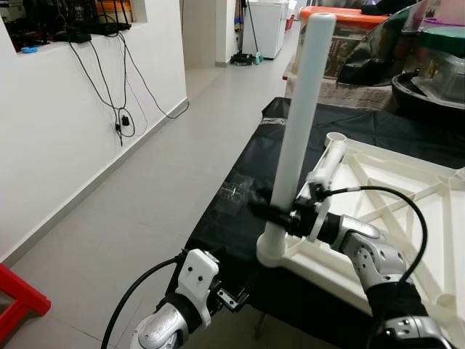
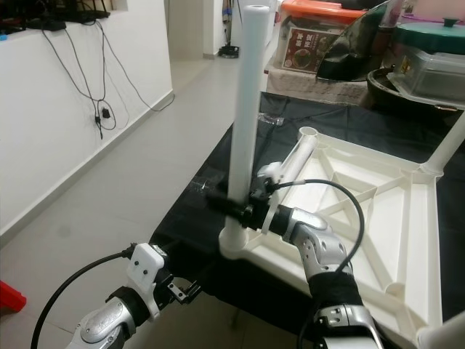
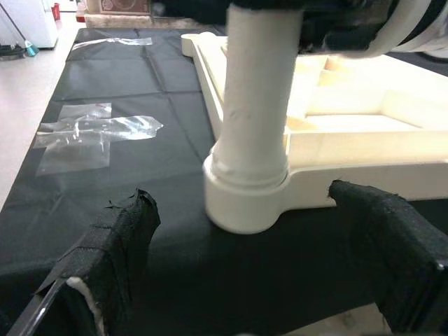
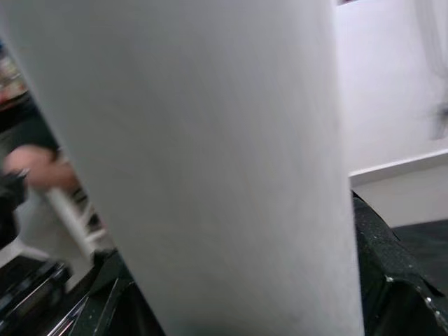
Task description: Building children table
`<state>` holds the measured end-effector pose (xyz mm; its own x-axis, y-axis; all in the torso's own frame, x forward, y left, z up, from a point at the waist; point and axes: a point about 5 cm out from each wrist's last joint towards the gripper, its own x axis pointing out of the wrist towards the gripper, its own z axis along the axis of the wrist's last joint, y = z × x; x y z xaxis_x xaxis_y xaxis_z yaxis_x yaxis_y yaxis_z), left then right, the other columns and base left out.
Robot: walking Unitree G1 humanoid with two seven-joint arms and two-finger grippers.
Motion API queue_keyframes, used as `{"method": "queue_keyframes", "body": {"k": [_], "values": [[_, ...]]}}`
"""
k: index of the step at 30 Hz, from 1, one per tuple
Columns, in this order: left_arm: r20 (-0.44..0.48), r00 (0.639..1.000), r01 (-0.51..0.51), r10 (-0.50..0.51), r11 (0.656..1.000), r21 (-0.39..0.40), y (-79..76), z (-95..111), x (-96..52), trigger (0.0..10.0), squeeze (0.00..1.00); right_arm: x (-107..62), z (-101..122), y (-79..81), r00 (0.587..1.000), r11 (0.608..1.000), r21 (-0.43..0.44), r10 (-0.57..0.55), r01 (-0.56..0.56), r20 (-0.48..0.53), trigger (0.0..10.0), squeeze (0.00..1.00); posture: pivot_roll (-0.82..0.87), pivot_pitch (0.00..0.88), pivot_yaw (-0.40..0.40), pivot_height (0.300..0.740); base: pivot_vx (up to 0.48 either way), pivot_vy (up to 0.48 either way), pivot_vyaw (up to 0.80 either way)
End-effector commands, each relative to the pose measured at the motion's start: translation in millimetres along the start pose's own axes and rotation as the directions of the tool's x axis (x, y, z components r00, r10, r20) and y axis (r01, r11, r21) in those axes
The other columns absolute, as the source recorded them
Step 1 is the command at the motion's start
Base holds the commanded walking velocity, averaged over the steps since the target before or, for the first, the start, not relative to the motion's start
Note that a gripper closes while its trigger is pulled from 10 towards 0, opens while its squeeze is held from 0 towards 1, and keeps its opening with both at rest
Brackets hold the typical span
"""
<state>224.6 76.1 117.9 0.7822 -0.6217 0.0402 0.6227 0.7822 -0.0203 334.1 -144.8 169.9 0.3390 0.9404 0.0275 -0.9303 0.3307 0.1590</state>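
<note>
An upside-down white table top (image 1: pixel 396 190) lies on a surface covered with black cloth (image 1: pixel 240 218). One white leg (image 1: pixel 299 123) stands upright in the corner socket (image 1: pixel 272 251) nearest me. My right gripper (image 1: pixel 280 212) is shut on this leg just above the socket, and up close the leg (image 4: pixel 196 168) looks blurred. My left gripper (image 2: pixel 183 289) hangs low at the front edge of the cloth. It is open, its padded fingers (image 3: pixel 115 245) spread apart a short way in front of the socket (image 3: pixel 246 203). A second leg (image 2: pixel 447 149) stands at the far right corner.
An empty socket (image 1: pixel 336 138) is at the table top's far-left corner. Crumpled clear wrap (image 3: pixel 91 133) lies on the cloth. Bare floor (image 1: pixel 145 196) runs along the left by a white wall with hanging cables (image 1: pixel 120 109). A red stool (image 1: pixel 18 299) stands at lower left, and bins (image 2: pixel 323 36) behind.
</note>
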Motion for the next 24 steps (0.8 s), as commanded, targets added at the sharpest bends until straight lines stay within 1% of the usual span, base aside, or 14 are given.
{"method": "queue_keyframes", "body": {"k": [1,2,10,11,12,14,15,16,18,19,21,22,23,24], "values": [[-0.008,1.000,0.000,0.000,1.000,-0.007,-1.1,-1.7,-0.2,10.0,0.00,10.4,-3.7,2.9,0.996,0.997,-0.017,0.075,-0.075,-0.045,7.9,0.00,0.12,0.037,-0.050,0.740,0.000,0.000,0.00],[-0.008,1.000,0.000,0.000,1.000,-0.007,-1.1,-1.7,-0.3,10.0,0.00,10.4,-3.1,3.2,0.994,0.996,-0.012,0.093,-0.094,-0.052,0.0,0.00,0.12,0.037,-0.050,0.740,0.000,0.000,0.00],[-0.007,1.000,-0.004,0.004,1.000,-0.009,-1.3,-1.4,-1.1,10.0,0.00,16.9,2.3,-1.2,1.000,0.998,-0.064,0.010,-0.011,-0.007,0.0,0.00,0.12,0.043,-0.051,0.740,0.000,0.000,0.00],[-0.008,1.000,-0.003,0.003,1.000,-0.010,-1.4,-1.3,-1.1,10.0,0.00,16.8,1.5,-3.3,0.999,0.996,-0.078,-0.036,0.036,0.002,0.0,0.00,0.11,0.043,-0.050,0.740,0.000,0.000,0.00],[-0.008,1.000,-0.001,0.001,1.000,-0.012,-1.5,-1.4,-1.3,10.0,0.00,15.9,0.7,-17.6,0.951,0.943,-0.122,-0.306,0.309,0.042,0.0,0.00,0.11,0.044,-0.049,0.740,0.000,0.000,0.00],[-0.008,1.000,-0.001,0.001,1.000,-0.012,-1.5,-1.4,-1.3,10.0,0.00,15.9,0.7,-17.6,0.951,0.943,-0.122,-0.306,0.309,0.042,0.0,0.00,0.11,0.044,-0.049,0.740,0.000,0.000,0.00],[-0.009,1.000,-0.001,0.001,1.000,-0.013,-1.3,-1.5,-1.4,10.0,0.00,14.6,0.4,-24.1,0.907,0.899,-0.119,-0.417,0.421,0.055,0.0,0.00,0.11,0.044,-0.048,0.740,0.000,0.000,0.00],[-0.009,1.000,-0.001,0.001,1.000,-0.013,-1.3,-1.5,-1.4,10.0,0.00,14.6,0.4,-24.1,0.907,0.899,-0.119,-0.417,0.421,0.055,0.0,0.00,0.11,0.044,-0.048,0.740,0.000,0.000,0.00],[-0.011,1.000,0.000,-0.001,1.000,-0.014,-0.9,-1.9,-1.2,10.0,0.00,2.2,-0.9,-43.7,0.683,0.681,-0.062,-0.725,0.730,0.085,0.0,0.00,0.11,0.044,-0.045,0.740,0.000,0.000,0.00],[-0.011,1.000,0.000,-0.001,1.000,-0.014,-0.9,-1.9,-1.2,10.0,0.00,2.2,-0.9,-43.7,0.683,0.681,-0.062,-0.725,0.730,0.085,0.0,0.00,0.11,0.044,-0.045,0.740,0.000,0.000,0.00],[-0.012,1.000,0.003,-0.003,1.000,-0.015,-0.5,-2.1,-1.0,10.0,0.00,-33.0,-8.1,-51.0,0.196,0.196,-0.011,-0.974,0.980,0.111,0.0,0.00,0.10,0.045,-0.042,0.740,0.000,0.000,0.00],[-0.012,1.000,0.003,-0.003,1.000,-0.015,-0.5,-2.1,-1.0,10.0,0.00,-33.0,-8.1,-51.0,0.196,0.196,-0.011,-0.974,0.980,0.111,0.0,0.00,0.10,0.045,-0.042,0.740,0.000,0.000,0.00],[-0.013,1.000,0.004,-0.004,1.000,-0.014,-0.4,-2.1,-0.9,10.0,0.00,-41.9,-12.2,-46.4,0.054,0.056,0.019,-0.992,0.998,0.112,0.0,0.00,0.10,0.045,-0.042,0.740,0.000,0.000,0.00],[-0.012,1.000,0.004,-0.004,1.000,-0.014,-0.4,-2.0,-0.9,10.0,0.00,-46.2,-14.9,-42.7,-0.016,-0.012,0.038,-0.994,0.999,0.109,0.0,0.00,0.10,0.045,-0.042,0.740,0.000,0.000,0.00]]}}
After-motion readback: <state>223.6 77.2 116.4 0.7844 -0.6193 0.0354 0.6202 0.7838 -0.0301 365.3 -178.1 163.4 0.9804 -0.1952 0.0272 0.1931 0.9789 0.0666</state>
